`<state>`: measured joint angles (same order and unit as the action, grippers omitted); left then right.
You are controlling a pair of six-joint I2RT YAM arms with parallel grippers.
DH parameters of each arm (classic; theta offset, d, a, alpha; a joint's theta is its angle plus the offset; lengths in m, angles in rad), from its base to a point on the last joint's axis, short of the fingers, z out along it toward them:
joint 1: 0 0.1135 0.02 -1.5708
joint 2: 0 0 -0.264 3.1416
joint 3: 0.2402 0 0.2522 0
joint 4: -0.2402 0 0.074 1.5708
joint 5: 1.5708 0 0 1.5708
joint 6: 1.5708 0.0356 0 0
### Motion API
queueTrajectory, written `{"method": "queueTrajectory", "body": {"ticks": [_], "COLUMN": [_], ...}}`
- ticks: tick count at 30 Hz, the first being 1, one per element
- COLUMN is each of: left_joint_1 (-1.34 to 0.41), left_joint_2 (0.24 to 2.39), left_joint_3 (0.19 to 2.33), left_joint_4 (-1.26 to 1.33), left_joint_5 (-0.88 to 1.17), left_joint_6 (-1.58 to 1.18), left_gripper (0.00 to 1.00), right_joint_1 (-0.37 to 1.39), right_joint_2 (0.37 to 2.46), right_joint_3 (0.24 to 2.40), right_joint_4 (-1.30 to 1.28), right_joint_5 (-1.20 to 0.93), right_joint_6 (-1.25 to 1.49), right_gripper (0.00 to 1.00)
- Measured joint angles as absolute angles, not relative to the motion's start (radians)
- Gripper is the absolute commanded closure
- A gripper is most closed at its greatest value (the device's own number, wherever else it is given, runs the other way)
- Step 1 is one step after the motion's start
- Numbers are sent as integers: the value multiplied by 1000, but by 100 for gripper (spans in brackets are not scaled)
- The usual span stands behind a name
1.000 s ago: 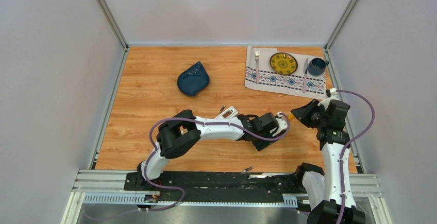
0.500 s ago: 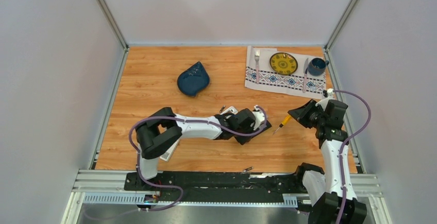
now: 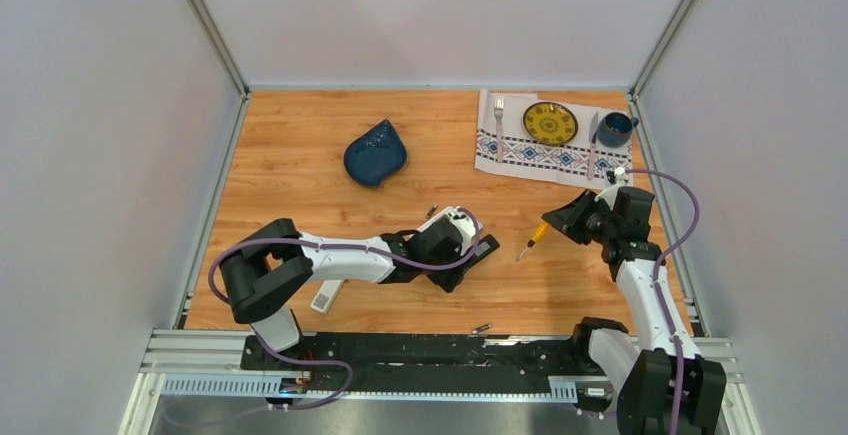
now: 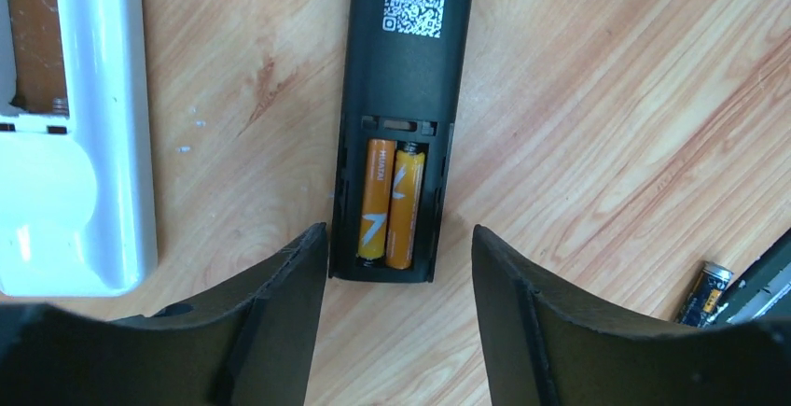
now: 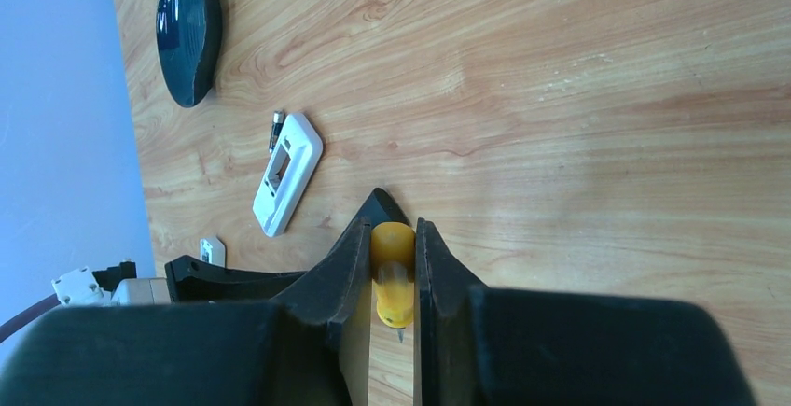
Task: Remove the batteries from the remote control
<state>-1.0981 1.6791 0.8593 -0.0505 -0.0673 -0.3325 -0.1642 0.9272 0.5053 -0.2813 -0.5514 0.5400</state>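
The black remote (image 4: 403, 70) lies back up with its compartment open and two orange-gold batteries (image 4: 390, 203) side by side inside. My left gripper (image 4: 398, 238) is open and empty, its fingers either side of the remote's near end, not touching it; in the top view it (image 3: 466, 251) is at the table's middle. A dark grey battery (image 4: 706, 289) lies loose at the right. A white remote (image 4: 75, 145) lies to the left, its compartment open. My right gripper (image 5: 393, 229) is shut on the orange-handled screwdriver (image 5: 393, 275), held above the wood right of the remotes (image 3: 560, 220).
A blue leaf-shaped dish (image 3: 375, 152) sits at the back middle. A patterned placemat (image 3: 520, 155) at the back right carries a fork, a yellow plate (image 3: 550, 123), a knife and a blue cup (image 3: 614, 130). A second white remote lies under the left arm.
My left arm has drawn back leftward from beside the right gripper to over the black remote. My right gripper has shifted slightly left and back with the screwdriver.
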Motion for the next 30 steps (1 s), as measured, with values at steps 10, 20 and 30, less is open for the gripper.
{"method": "queueTrajectory", "body": {"ticks": [10,20,30], "left_joint_1": [-1110,-1232,-1243], "left_joint_2": [1662,1850,1997], "left_joint_3": [841,1081,1286], "left_joint_4": [-51,-95,-136], "left_joint_5": [-51,73,104], "left_joint_6": [-350,-307,-233], "left_gripper": [38,39,36], "right_joint_1": [-164,-164,-164], "right_joint_2": [932,931,907], "right_joint_3": [505,506,507], "right_joint_4": [-268,-274,-302], "right_joint_5": [-551,-548,-530], "right_joint_6": [543,533,515], "right_gripper": [100,100,100]}}
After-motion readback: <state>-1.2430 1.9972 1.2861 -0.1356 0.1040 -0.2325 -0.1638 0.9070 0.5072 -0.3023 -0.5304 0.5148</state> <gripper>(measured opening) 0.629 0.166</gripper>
